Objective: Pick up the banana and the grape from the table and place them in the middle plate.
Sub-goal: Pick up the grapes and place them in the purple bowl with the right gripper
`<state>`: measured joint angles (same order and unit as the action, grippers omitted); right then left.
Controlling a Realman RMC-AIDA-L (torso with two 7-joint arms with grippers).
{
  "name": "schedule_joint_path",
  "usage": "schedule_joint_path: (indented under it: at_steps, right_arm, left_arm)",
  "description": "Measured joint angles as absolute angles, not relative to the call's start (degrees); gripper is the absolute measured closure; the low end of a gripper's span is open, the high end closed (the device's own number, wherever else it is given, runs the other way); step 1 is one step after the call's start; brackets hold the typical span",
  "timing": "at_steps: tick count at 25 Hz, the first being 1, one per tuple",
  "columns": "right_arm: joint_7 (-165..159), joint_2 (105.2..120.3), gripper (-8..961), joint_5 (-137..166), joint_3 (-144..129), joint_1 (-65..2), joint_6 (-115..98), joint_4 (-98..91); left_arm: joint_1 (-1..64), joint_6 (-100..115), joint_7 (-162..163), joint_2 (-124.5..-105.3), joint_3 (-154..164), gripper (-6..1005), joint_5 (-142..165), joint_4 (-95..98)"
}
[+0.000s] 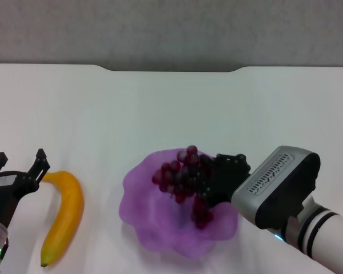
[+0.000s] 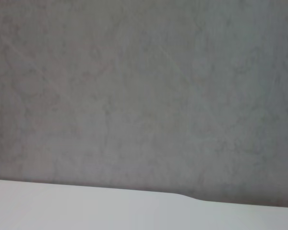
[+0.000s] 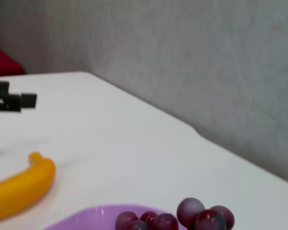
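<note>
Over the middle plate [image 1: 138, 211], toward its 2 o'clock rim, the right gripper [image 1: 212, 178] has its jaws clenched on the grape [image 1: 183, 178], a soft, floppy bunch best held by the stem end, since single berries could tear loose. At the plate's 9 o'clock, the banana [image 1: 64, 216] lies on the bench [image 1: 171, 108], firm yet bruisable, best pinched across its thick middle; the left gripper [image 1: 20, 169] hovers at its far tip, jaws spread and empty.

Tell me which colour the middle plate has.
The middle plate is translucent purple with a wavy rim; the head view shows it best.
</note>
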<state>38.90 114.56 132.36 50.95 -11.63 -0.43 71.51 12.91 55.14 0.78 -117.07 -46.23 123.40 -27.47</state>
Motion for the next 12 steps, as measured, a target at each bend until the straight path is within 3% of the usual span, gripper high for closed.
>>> schedule_joint_path:
  at_steps: [12]
  right_arm:
    - [38.8, 114.69, 709, 127.2, 51.0, -16.4, 0.1, 66.4]
  left_arm:
    - [13.2, 55.2, 1.0, -117.15, -46.2, 106, 123.4, -27.0]
